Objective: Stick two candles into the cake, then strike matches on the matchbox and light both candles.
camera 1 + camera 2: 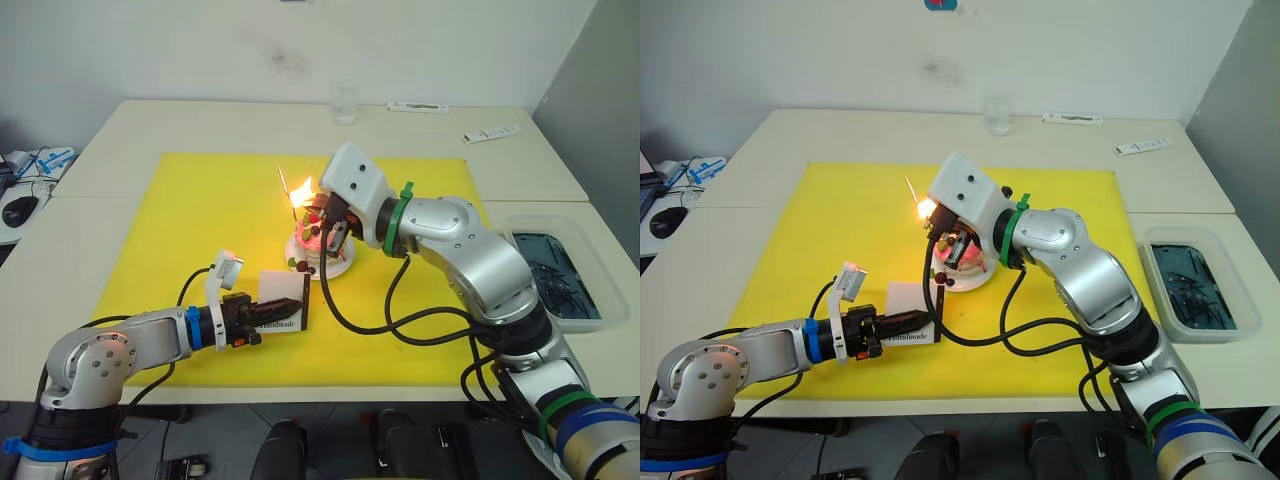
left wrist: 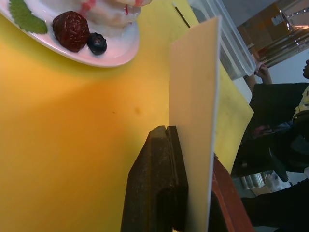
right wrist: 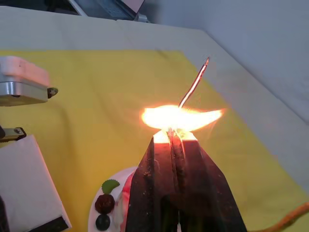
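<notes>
- The cake (image 1: 318,243) sits on its white plate (image 1: 340,268), centre frame on the yellow mat (image 1: 190,220).
- A candle (image 3: 193,87) rises above a bright flame (image 3: 181,117).
- The right gripper (image 3: 174,137) is pinched together on a burning match, right at the flame.
- The left gripper (image 2: 190,145) clamps the matchbox (image 1: 283,312) upright, lower left of the cake.

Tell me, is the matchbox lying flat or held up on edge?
On edge. The left gripper clamps the matchbox upright beside the cake on the yellow mat.
</notes>
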`<action>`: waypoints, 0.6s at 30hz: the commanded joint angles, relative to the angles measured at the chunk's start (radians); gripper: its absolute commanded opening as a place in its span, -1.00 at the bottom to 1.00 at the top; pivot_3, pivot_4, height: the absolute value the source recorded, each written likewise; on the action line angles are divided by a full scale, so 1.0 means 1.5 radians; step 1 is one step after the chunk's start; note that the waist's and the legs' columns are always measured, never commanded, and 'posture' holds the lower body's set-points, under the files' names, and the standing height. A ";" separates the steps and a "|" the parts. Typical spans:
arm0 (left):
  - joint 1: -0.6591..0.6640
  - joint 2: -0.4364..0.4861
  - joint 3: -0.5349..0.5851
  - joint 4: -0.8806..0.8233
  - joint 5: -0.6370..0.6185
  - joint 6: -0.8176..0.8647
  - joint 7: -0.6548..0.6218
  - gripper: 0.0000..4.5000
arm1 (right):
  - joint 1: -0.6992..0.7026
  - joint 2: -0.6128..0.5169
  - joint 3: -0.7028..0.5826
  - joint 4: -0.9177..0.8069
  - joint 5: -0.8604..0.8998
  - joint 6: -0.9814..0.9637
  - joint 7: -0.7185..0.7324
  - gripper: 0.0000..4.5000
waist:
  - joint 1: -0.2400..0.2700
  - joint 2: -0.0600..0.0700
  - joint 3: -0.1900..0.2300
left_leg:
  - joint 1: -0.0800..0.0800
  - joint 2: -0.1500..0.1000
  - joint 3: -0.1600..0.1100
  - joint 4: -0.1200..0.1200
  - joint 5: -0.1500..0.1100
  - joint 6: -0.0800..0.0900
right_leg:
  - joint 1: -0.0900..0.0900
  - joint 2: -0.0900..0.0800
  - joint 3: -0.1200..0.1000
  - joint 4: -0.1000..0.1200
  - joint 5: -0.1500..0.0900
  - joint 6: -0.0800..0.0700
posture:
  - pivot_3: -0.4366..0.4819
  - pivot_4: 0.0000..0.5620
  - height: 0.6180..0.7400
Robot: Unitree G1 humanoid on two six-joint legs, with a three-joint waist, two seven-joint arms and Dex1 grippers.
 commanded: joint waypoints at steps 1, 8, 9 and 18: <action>-0.008 -0.002 -0.001 -0.022 0.005 -0.004 -0.011 -1.00 | -0.033 0.015 -0.011 0.009 -0.014 -0.034 -0.015 -0.99 | 0.000 0.000 0.000 | 0.000 0.000 0.000 0.000 0.000 0.000 | 0.000 0.000 0.000 0.000 0.000 0.000 | -0.05 -0.47 1.00; -0.009 -0.006 -0.003 -0.021 0.015 -0.005 -0.017 -1.00 | -0.050 0.034 -0.015 0.038 -0.022 -0.062 -0.019 -0.99 | 0.000 0.000 0.000 | 0.000 0.000 0.000 0.000 0.000 0.000 | 0.000 0.000 0.000 0.000 0.000 0.000 | -0.05 -0.47 1.00; -0.009 -0.006 -0.004 -0.021 0.016 -0.006 -0.018 -1.00 | -0.051 0.036 -0.014 0.042 -0.023 -0.066 -0.019 -0.99 | 0.000 0.000 0.000 | 0.000 0.000 0.000 0.000 0.000 0.000 | 0.000 0.000 0.000 0.000 0.000 0.000 | -0.05 -0.47 1.00; -0.013 -0.008 -0.008 -0.022 0.024 -0.004 -0.026 -1.00 | -0.054 0.040 -0.019 0.065 -0.029 -0.086 -0.022 -0.99 | -0.001 0.000 0.000 | 0.000 0.000 0.000 0.000 0.000 0.000 | 0.000 0.000 0.000 0.000 0.000 0.000 | -0.05 -0.47 1.00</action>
